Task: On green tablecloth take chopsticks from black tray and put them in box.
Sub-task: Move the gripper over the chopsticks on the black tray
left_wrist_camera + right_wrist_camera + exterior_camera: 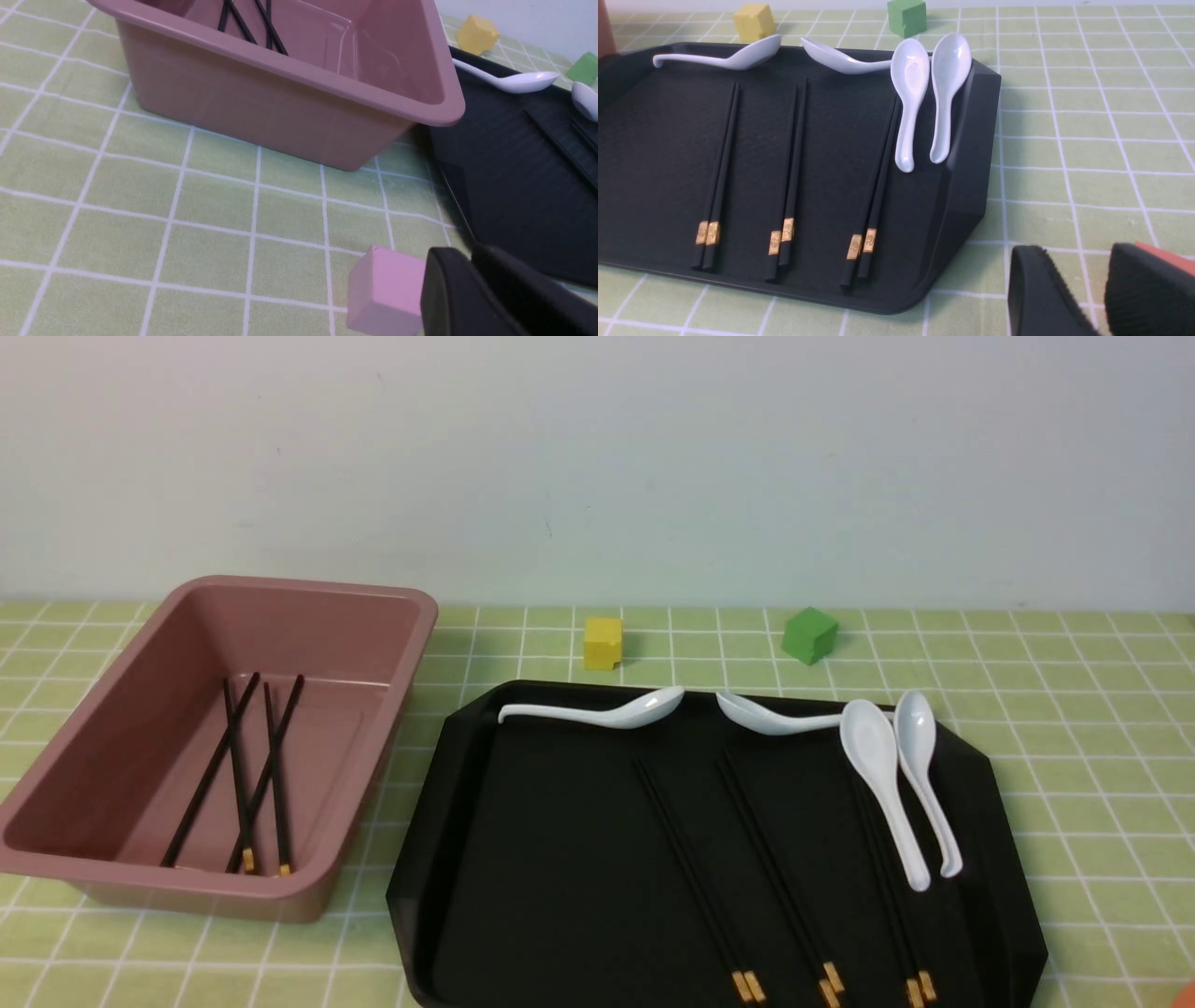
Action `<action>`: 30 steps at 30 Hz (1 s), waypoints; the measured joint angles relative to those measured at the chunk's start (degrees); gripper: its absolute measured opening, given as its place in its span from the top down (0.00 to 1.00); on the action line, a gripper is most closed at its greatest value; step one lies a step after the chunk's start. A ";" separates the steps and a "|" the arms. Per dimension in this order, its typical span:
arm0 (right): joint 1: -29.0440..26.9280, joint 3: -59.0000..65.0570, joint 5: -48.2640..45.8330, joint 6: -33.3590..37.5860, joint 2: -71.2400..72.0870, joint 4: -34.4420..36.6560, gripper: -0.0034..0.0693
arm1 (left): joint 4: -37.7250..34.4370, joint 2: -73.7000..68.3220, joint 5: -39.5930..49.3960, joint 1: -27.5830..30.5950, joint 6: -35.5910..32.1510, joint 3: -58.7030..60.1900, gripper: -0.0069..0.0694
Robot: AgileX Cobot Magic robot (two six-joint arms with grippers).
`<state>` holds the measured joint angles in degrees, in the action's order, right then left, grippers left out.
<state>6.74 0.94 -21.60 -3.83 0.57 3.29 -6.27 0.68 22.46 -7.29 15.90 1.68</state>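
Three pairs of chopsticks (789, 163) lie parallel on the tray (966, 154), gold ends robot-side, easy to pinch. The right claw (1073, 252) hangs parted nearby; the left claw (472, 254) looks clenched, empty.

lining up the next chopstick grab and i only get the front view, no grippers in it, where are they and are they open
Observer: The right gripper is open and empty, over the green tablecloth, just off the near right corner of the black tray.
Operator: and the left one
Observer: The left gripper has its jaws together with nothing between them. It is by the tray's near left edge.
Operator: anything near it i cant see
Observer: Yes, a pink cube sits on the cloth right beside it, on the near side of the box.
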 joint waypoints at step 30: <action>0.00 0.38 8.12 -16.01 0.00 36.24 0.63 | 0.00 0.00 0.00 0.00 0.00 0.00 0.81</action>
<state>6.74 1.32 -13.48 -19.84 0.57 39.53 -6.27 0.68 22.46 -7.29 15.90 1.68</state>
